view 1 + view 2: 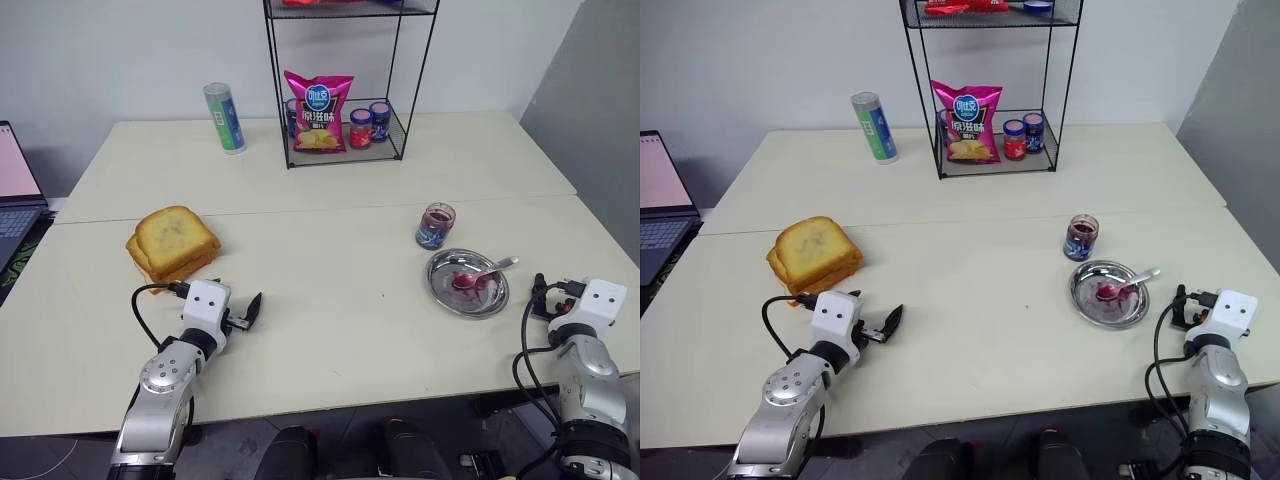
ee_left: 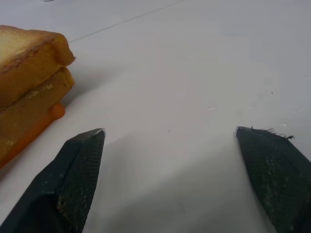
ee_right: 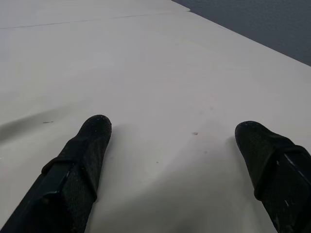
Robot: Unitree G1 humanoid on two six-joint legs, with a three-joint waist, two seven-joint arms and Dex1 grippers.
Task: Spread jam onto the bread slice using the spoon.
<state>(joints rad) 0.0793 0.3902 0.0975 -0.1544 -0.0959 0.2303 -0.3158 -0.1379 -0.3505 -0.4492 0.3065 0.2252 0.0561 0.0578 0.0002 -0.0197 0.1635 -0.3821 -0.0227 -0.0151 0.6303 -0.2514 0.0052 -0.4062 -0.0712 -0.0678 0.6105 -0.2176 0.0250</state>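
A pale worktop (image 1: 330,300) holds everything. The spoon (image 1: 483,274) lies in a round steel plate (image 1: 440,285) near the right edge, its jam-smeared bowl in the dish and its handle angling up and away to the right, over the rim. The right hand (image 1: 540,297), fingers apart and empty, sits just right of the plate, far nearer than the left. A jar of jam (image 1: 435,225) stands just behind the plate. The bread slice (image 1: 176,233) tops a small stack well apart on the left, beside the left hand (image 1: 246,313), also spread and empty. Bare worktop lies between.
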